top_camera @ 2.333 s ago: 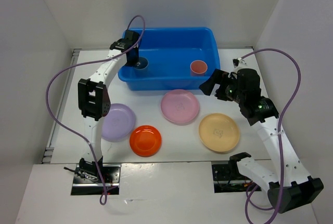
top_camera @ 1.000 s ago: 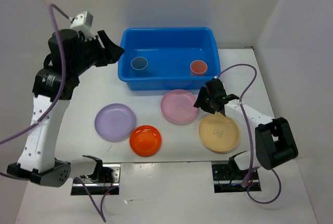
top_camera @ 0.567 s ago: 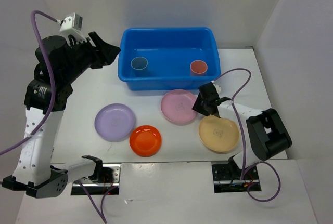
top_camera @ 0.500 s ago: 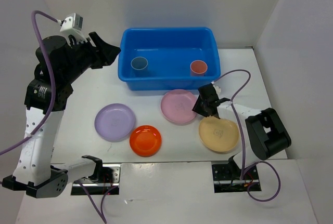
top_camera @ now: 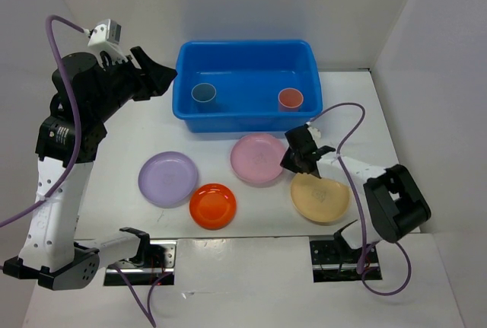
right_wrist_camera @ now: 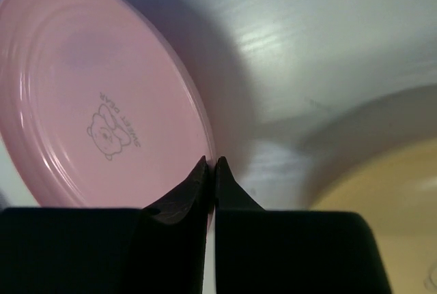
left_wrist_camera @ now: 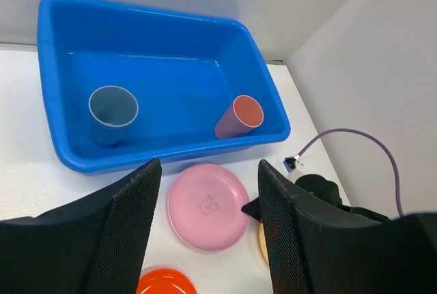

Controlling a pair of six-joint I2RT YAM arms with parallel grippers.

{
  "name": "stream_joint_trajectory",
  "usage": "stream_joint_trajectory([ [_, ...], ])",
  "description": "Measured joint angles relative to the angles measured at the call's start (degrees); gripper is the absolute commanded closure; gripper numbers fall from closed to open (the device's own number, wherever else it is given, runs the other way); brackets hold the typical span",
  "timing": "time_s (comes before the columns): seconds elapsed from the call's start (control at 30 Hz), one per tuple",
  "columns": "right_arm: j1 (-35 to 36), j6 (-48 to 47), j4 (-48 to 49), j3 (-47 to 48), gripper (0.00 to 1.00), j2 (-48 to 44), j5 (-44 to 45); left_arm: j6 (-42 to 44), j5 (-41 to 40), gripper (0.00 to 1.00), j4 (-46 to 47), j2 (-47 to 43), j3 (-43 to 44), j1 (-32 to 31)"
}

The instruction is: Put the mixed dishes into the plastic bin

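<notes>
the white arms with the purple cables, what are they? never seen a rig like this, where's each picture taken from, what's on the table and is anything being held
These are two white robot arms bolted at the near edge of a table, each ending in a two-finger gripper. The wide picture looks down from above. The other two come from a camera on each wrist. On the table sits a blue bin holding a light-blue cup and a salmon cup. In front of it lie a pink plate, a lavender plate, an orange plate and a tan-yellow plate. The right gripper is pinched on the pink plate's rim. The left gripper hangs open beside the bin, holding nothing.
</notes>
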Motion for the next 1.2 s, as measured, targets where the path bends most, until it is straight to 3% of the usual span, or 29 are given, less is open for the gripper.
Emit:
stream_joint_trajectory([
  [0.3,3.5,-3.1,-16.6,0.8,1.0,-18.5,-2.4,0.0,0.7,0.34,0.0,0.0,0.0,0.1],
  [0.43,3.5,-4.9,-23.8,7.4,1.0,-26.2,-7.3,0.0,1.0,0.34,0.0,0.0,0.0,0.4],
  [0.53,3.5,-6.3,-25.5,15.5,1.0,-26.6,-9.9,-0.5,1.5,0.34,0.0,-0.1,0.0,0.5],
  [0.63,3.5,-8.2,-25.6,26.6,1.0,-21.4,-10.6,-0.9,2.2,0.34,0.1,-0.3,0.0,0.5],
  [0.83,-1.3,-12.0,-19.1,46.3,1.0,-0.5,-11.5,-0.9,2.7,0.34,-0.6,-1.2,0.2,0.5],
  [1.03,-7.0,-14.1,-16.7,57.9,1.0,20.9,-12.1,-0.8,3.1,0.34,-2.7,-2.0,1.8,0.5],
  [1.2,-9.0,-14.5,-17.7,67.6,1.0,33.7,-12.4,-0.6,3.4,0.34,-3.3,-2.9,1.4,0.5],
])
